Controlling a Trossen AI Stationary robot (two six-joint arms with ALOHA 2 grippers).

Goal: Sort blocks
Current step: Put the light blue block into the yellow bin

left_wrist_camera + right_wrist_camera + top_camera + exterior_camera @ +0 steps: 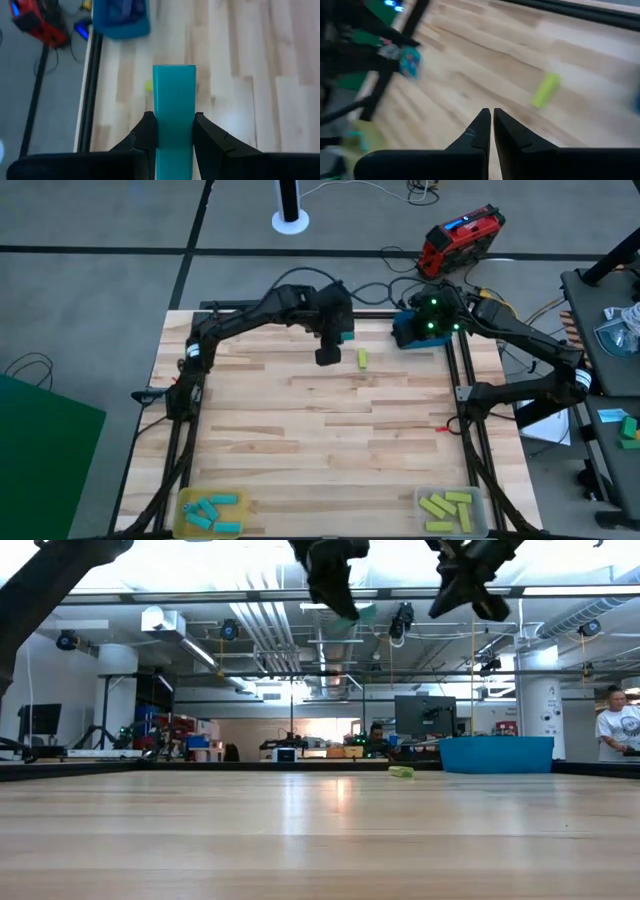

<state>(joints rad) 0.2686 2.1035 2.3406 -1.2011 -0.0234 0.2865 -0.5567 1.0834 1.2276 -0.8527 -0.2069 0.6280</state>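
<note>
At the near left corner of the worktop (pixel 300 430) a yellow tray (pixel 186 502) holds several cyan blocks (pixel 212 513). Further in, toward the far edge, the left claw (pixel 174 131) hangs above the boards clamped on a cyan block (pixel 174 105), which sticks straight out past the fingertips along the claw's own line. Just to the right of it a lone yellow-green block (pixel 362 358) lies flat on the wood, its long axis running near-to-far. Right of that sits the blue bin (pixel 410 330) at the far edge, with the right claw (pixel 491 121) raised over it, its two fingers pressed together and holding nothing. From that claw the yellow-green block lies ahead and off to one side, well apart. Both arms are close to the loose block, but the left one is loaded, so I judge the right arm the one free to take it. At the near right corner a second tray (pixel 480 500) holds the yellow-green blocks (pixel 445 509) already sorted.
</note>
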